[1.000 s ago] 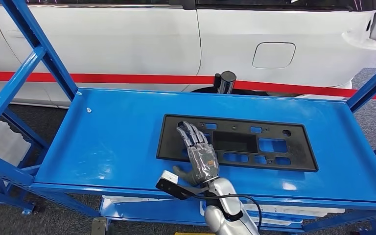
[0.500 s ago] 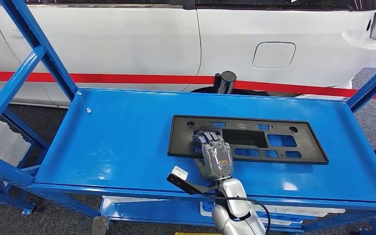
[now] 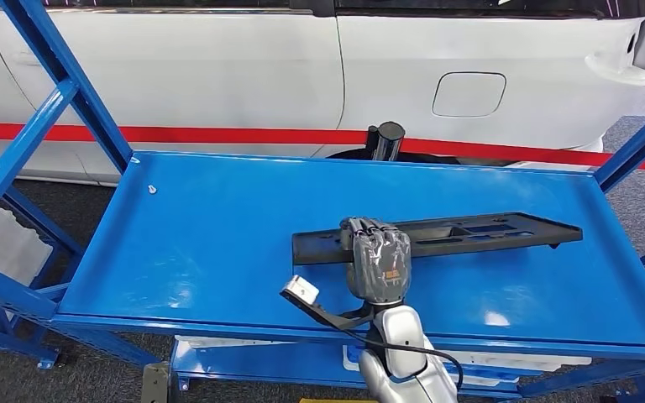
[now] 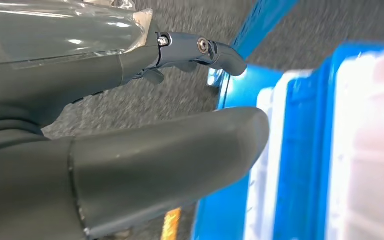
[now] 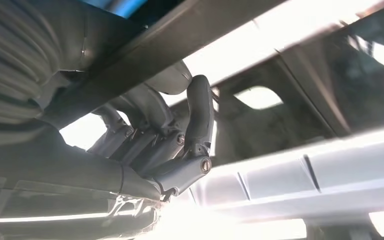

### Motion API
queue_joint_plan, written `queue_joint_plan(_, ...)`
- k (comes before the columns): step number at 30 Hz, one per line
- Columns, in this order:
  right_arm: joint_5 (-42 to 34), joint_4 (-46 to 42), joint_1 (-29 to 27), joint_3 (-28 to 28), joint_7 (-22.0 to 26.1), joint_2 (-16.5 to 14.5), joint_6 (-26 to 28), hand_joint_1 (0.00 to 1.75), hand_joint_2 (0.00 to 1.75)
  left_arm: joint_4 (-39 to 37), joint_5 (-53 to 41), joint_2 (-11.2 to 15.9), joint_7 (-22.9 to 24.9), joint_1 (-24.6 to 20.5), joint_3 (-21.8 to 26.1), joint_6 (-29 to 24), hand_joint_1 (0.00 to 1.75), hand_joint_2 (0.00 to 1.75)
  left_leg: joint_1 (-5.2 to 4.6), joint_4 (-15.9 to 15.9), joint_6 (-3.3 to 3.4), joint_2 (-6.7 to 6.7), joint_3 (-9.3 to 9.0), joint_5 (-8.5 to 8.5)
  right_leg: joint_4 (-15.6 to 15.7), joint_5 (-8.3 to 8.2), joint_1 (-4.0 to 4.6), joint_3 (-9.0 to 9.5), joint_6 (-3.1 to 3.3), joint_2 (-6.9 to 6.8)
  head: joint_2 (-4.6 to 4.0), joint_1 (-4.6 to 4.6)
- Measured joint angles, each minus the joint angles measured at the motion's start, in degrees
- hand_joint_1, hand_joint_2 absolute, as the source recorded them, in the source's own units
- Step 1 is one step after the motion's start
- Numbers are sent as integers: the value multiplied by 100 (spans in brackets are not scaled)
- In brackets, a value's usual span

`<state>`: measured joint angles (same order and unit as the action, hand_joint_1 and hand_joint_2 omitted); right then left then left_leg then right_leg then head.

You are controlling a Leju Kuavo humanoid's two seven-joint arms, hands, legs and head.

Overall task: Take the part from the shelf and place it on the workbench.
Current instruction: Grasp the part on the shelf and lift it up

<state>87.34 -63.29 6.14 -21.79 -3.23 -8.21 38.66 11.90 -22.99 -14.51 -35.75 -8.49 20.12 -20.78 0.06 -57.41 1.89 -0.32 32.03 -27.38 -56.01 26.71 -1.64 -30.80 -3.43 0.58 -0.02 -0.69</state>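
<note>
The part point(image 3: 470, 231) is a flat black plastic plate with several cut-outs. It is lifted off the blue shelf point(image 3: 210, 235) and tipped up so I see it nearly edge-on. My right hand point(image 3: 377, 261) grips its left portion, fingers curled over the top edge. In the right wrist view the part point(image 5: 190, 25) runs as a dark bar across the curled fingers point(image 5: 195, 120). My left hand point(image 4: 130, 150) hangs beside the rack over the floor, its thumb and a finger apart with nothing between them.
A white car point(image 3: 218, 67) with a red barrier belt in front of it stands close behind the shelf. Blue rack uprights point(image 3: 67, 84) slant up at both ends. A black cylinder point(image 3: 386, 137) stands past the far edge, and a small white bit point(image 3: 152, 189) lies far left.
My right hand closed on the part, which slid right on the shelf; it then rose and tipped from flat to nearly edge-on.
</note>
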Motion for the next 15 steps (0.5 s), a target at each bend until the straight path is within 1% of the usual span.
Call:
queue_joint_plan(4, 1, -242, 262, -474, -251, 118, 88, 175, 175, 37, 153, 38, -352, -61, 180, 6, 0, 0, 0, 0, 0, -6, 0, 1, -1, 0, 0, 0, 0, -1, 0, 1)
queue_joint_plan(8, 2, -585, 398, -728, -340, 256, 102, 175, 175, 66, 139, 65, -415, -89, 253, 9, 0, 175, 0, 0, 0, -6, 1, 0, 0, 0, 0, 0, 0, -1, 0, -1)
queue_joint_plan(12, 3, -927, 418, -794, -295, 409, 59, 175, 175, 67, 83, 90, -368, -137, 302, 124, 0, 175, -2, -1, 0, -7, 3, 0, 1, 0, -2, -1, 0, -1, 0, 0)
queue_joint_plan(15, 0, -1216, 451, -664, -72, 506, -138, 175, 175, 71, -25, 97, -359, -189, 317, 191, 0, 175, -3, -2, 0, -7, 2, 0, 2, 0, -2, -1, 0, -1, 0, 0)
